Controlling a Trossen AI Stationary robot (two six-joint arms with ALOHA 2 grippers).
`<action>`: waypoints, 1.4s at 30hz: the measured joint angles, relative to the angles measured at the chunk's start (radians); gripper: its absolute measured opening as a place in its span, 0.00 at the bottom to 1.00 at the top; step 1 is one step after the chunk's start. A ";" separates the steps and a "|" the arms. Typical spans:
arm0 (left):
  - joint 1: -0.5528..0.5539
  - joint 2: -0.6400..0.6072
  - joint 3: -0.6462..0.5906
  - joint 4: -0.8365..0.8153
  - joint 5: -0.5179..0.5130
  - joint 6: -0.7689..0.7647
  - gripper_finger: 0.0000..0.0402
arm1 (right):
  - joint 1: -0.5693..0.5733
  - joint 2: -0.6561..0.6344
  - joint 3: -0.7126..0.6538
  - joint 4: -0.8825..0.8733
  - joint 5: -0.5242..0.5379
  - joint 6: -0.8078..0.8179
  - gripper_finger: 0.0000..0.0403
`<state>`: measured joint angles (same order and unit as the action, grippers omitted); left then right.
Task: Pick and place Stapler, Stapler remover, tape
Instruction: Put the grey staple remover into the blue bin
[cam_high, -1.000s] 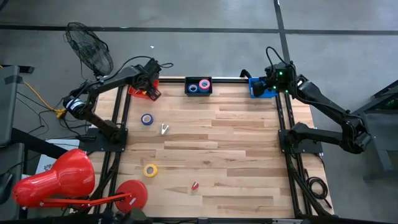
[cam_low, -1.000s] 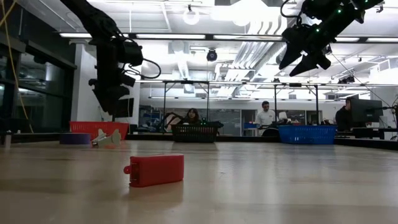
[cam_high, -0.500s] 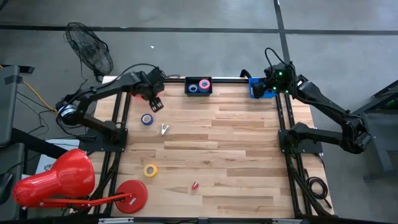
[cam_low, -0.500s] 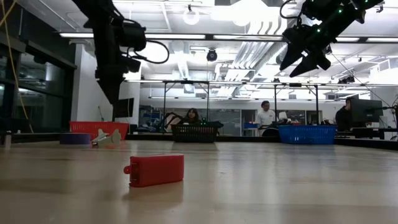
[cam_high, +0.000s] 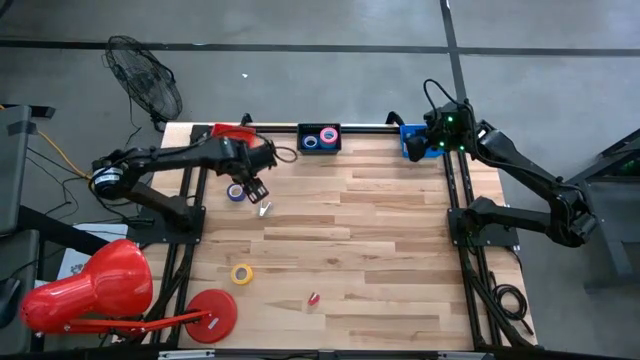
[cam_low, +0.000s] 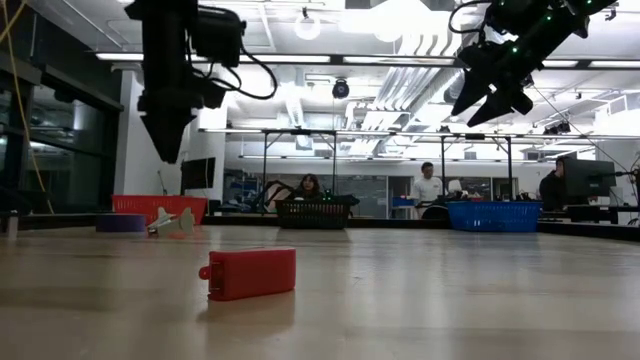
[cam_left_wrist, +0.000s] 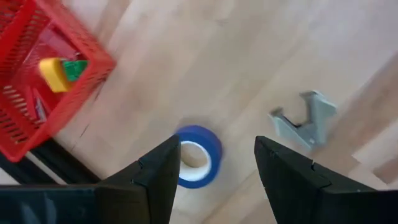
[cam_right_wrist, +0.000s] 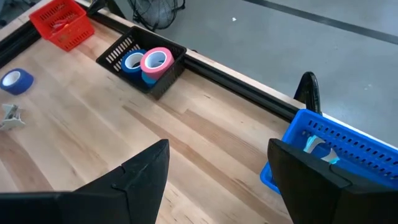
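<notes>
Your left gripper (cam_high: 255, 186) hangs above the table (cam_high: 380, 260) with its fingers (cam_left_wrist: 152, 177) about half open and nothing between them. In the left wrist view the blue tape roll (cam_left_wrist: 198, 164) lies flat on the wood directly under the gap, closer to one finger. The grey staple remover (cam_left_wrist: 305, 117) lies just beside it, apart from the roll. The red bin (cam_left_wrist: 37, 87) stands near, at the table's far left corner, with a yellow and green item inside; you cannot tell what that item is.

Your right gripper (cam_high: 415, 147) hovers at the far right corner, over the edge of the blue bin (cam_right_wrist: 348, 149). Its fingers (cam_right_wrist: 140, 171) stand well apart and hold nothing.

The black bin (cam_high: 319, 138) sits at the middle of the far edge, holding a blue roll (cam_right_wrist: 132, 61) and a pink roll (cam_right_wrist: 155, 61) side by side. A yellow tape roll (cam_high: 241, 273) lies on the near left part of the table. A small red stapler (cam_low: 250, 273) lies near the front edge, well apart from both grippers.
</notes>
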<state>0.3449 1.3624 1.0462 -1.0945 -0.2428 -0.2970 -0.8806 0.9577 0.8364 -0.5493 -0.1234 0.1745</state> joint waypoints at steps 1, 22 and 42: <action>-0.021 0.000 0.000 -0.003 -0.002 -0.006 0.51 | 0.000 0.000 0.000 0.000 0.000 -0.001 0.65; -0.499 0.011 -0.132 0.091 -0.216 -0.611 0.89 | 0.000 0.000 0.000 -0.020 -0.065 -0.096 0.65; -0.779 0.126 -0.523 0.624 -0.438 -1.076 0.89 | 0.000 0.000 0.000 -0.031 -0.089 -0.156 0.65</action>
<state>-0.4339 1.4880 0.5228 -0.4708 -0.6805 -1.3733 -0.8806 0.9577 0.8364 -0.5803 -0.2128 0.0189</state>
